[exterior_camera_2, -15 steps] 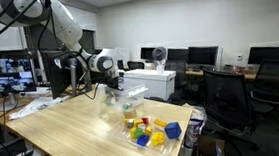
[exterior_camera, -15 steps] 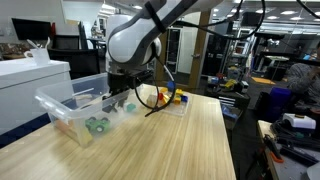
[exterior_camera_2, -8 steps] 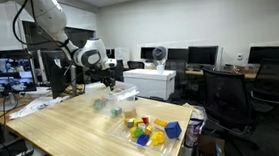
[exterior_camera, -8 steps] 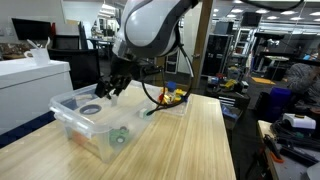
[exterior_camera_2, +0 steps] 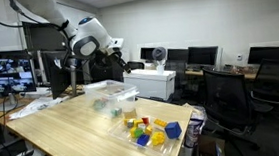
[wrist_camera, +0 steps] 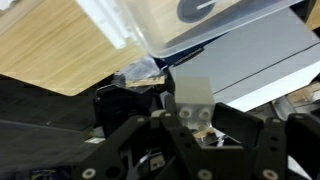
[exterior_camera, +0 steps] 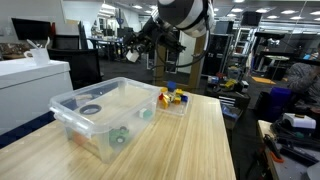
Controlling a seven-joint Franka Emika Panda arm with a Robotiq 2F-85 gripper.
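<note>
On the left of the wooden table sits a clear plastic bin holding a few small parts; above and behind it the gripper hangs high, jaws narrowed around a small white block. Right of the bin lies a tray of coloured blocks. Judged a carrying step: setting the block down calls for a steady grip and slow descent

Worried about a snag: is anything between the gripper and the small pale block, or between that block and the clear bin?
Nothing visible. The gripper clamps the pale block, high in the air; only open space shows between the block and the clear bin on the table below.
</note>
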